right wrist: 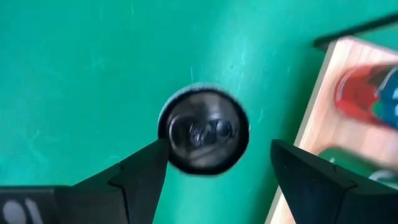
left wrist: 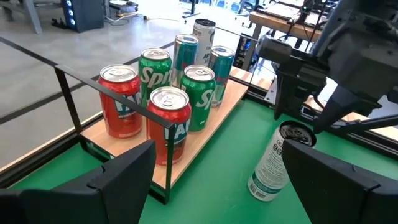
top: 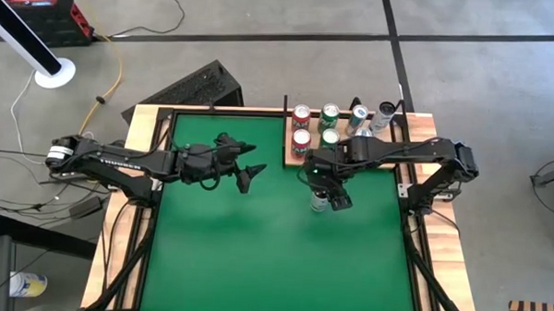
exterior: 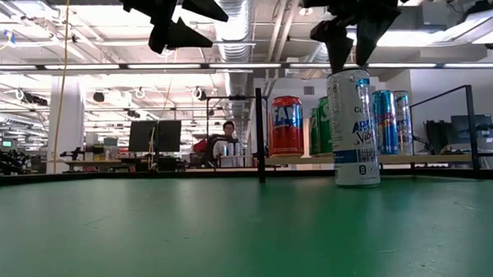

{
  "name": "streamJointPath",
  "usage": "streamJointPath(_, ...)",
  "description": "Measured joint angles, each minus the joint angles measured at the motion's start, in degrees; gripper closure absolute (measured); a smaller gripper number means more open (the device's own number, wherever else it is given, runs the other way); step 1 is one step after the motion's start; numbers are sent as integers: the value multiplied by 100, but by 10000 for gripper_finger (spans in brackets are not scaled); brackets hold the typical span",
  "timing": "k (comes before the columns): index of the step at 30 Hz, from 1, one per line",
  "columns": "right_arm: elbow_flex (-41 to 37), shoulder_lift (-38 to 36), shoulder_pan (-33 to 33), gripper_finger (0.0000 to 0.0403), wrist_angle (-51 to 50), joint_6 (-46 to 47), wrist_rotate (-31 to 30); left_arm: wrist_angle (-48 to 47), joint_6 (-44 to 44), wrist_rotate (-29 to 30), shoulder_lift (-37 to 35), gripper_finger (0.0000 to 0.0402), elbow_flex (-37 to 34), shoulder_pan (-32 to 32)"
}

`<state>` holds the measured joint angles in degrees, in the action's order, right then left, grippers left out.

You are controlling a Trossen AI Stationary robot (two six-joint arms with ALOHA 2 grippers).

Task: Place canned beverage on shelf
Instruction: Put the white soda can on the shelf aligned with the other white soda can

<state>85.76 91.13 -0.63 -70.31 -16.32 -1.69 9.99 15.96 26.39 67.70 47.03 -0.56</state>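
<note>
A tall white-and-blue can stands upright on its base on the green table, just near of the shelf. It also shows in the high view, the left wrist view and the right wrist view. My right gripper is open and points down right above the can's top, one finger to each side. I cannot tell whether a fingertip touches the rim. The shelf, a pale-wood panel with a black edge, holds several red, green and silver cans. My left gripper is open and empty, raised over the table left of the shelf.
The cans on the shelf stand close together near the black frame posts. Green table lies free toward the near edge. A person sits in the room far beyond the table.
</note>
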Motion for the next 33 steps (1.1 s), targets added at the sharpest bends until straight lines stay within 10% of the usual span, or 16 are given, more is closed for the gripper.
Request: streamJointPath(33,111,79,-32,45,-580,21,487,6,-165,101,0,71,0,0)
